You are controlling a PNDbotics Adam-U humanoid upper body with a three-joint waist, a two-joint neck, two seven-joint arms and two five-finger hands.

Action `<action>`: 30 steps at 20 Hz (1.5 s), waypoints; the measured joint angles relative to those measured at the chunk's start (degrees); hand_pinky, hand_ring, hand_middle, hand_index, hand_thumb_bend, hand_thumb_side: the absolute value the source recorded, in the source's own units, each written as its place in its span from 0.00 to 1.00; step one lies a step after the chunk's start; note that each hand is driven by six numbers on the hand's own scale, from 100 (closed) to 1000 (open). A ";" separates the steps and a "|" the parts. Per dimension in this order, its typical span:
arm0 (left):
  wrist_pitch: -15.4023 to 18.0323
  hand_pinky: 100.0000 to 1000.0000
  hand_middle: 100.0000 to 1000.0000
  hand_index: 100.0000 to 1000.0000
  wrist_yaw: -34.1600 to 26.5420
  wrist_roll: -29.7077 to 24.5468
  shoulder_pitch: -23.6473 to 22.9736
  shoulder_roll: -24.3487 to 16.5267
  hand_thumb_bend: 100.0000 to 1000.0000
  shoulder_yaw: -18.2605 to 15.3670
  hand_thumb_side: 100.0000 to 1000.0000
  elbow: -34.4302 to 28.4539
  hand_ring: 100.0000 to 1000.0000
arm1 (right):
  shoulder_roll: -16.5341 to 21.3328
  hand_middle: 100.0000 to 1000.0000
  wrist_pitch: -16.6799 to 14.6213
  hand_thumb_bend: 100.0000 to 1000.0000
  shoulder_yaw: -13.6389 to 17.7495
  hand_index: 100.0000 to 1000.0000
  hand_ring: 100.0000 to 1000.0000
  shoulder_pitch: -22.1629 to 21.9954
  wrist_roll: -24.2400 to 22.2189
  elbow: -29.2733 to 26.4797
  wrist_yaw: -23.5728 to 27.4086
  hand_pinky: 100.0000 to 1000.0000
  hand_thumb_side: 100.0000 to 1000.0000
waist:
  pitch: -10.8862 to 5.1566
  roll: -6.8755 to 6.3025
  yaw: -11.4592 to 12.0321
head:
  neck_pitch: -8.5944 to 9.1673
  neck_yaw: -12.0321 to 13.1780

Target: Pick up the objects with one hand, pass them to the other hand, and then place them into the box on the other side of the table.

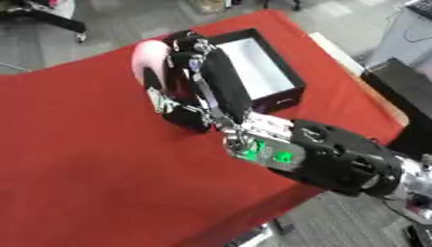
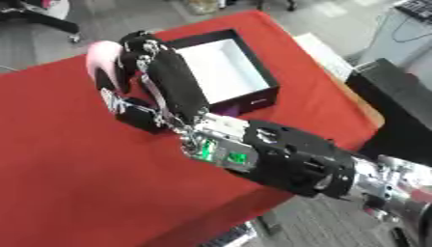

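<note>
My right hand (image 1: 212, 83) reaches in from the lower right and hovers over the red table (image 1: 84, 144), just left of the box. Its fingers are curled round a pink rounded object (image 1: 148, 57), which shows only partly past the fingers at the hand's upper left. The box (image 2: 246, 101) is black outside and white inside, open at the top, and stands at the far right of the table with nothing visible in it. My left hand shows in neither view.
The table's right edge (image 1: 371, 91) runs close behind the box, with a black piece of furniture (image 1: 409, 94) beyond it. Grey floor surrounds the table. A black wheeled frame (image 1: 50, 17) stands at the far upper left.
</note>
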State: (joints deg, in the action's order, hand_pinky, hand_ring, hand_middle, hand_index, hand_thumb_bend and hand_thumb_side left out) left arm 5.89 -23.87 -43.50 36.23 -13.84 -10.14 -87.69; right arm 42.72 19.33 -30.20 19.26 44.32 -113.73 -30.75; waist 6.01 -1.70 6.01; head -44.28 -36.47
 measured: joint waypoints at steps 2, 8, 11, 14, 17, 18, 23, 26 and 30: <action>-0.01 0.63 0.46 0.59 -0.70 0.52 -1.80 -0.23 0.00 -0.64 0.48 -2.47 0.51 | 1.45 0.38 1.51 0.00 1.79 0.23 0.71 -0.99 -1.51 0.00 1.87 0.15 0.16 | 0.01 -0.01 0.21 | 0.00 -1.68; -0.56 0.63 0.46 0.59 -1.81 2.31 -5.97 -0.20 0.00 -2.74 0.48 -8.80 0.51 | 5.60 0.40 8.01 0.00 5.81 0.28 0.80 -2.56 -7.96 0.00 9.30 0.13 0.13 | 0.07 -0.14 1.14 | 0.00 -5.33; -1.03 0.63 0.46 0.59 -1.76 3.24 -7.71 -0.14 0.00 -4.03 0.49 -10.87 0.51 | 7.08 0.41 11.04 0.00 8.14 0.32 0.85 -2.91 -10.98 0.00 14.76 0.13 0.13 | 0.16 -0.29 1.43 | 0.00 -6.61; -1.55 0.63 0.46 0.59 -1.67 4.17 -8.76 0.15 0.00 -5.19 0.49 -12.36 0.51 | 8.11 0.45 12.14 0.00 10.92 0.38 0.92 -3.25 -12.05 1.99 21.73 0.15 0.12 | 0.44 -0.30 1.85 | 0.00 -7.60; -1.73 0.63 0.46 0.59 -1.44 4.68 -9.25 0.45 0.00 -5.69 0.49 -13.81 0.51 | 8.35 0.48 12.44 0.00 11.91 0.44 0.95 -1.70 -12.34 9.45 28.06 0.17 0.12 | 0.60 -0.35 2.64 | 0.00 -8.30; -1.75 0.63 0.46 0.59 -1.32 4.76 -9.41 0.67 0.00 -5.83 0.49 -14.24 0.51 | 8.35 0.48 12.50 0.00 12.00 0.47 0.96 -1.09 -12.40 12.42 29.69 0.18 0.12 | 0.74 -0.38 2.93 | 0.00 -8.41; -1.91 0.63 0.46 0.58 -0.79 5.32 -10.17 1.81 0.00 -6.19 0.49 -16.02 0.51 | 8.14 0.56 12.55 0.00 12.17 0.74 1.00 0.25 -12.45 24.54 34.74 0.24 0.15 | 1.19 -0.45 3.89 | 0.00 -7.76; -2.11 0.63 0.46 0.58 -0.49 5.57 -10.64 1.91 0.00 -6.34 0.49 -16.78 0.51 | 8.01 0.63 12.55 0.00 12.14 0.89 1.00 0.26 -12.45 28.24 36.11 0.28 0.51 | 1.22 -0.45 4.13 | 0.00 -6.22; -2.21 0.63 0.46 0.58 0.00 5.82 -11.05 2.28 0.00 -6.57 0.49 -17.19 0.51 | 7.93 0.68 12.55 0.00 12.13 0.99 1.00 -0.16 -12.45 30.05 35.86 0.31 0.66 | 1.27 -0.43 4.19 | 0.00 -1.99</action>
State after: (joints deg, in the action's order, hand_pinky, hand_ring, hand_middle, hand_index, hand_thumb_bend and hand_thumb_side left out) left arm 3.68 -23.86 -37.68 25.19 -11.56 -16.70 -104.88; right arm 50.65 31.88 -18.07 19.10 31.88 -83.68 5.11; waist 7.28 -2.13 10.20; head -44.29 -38.46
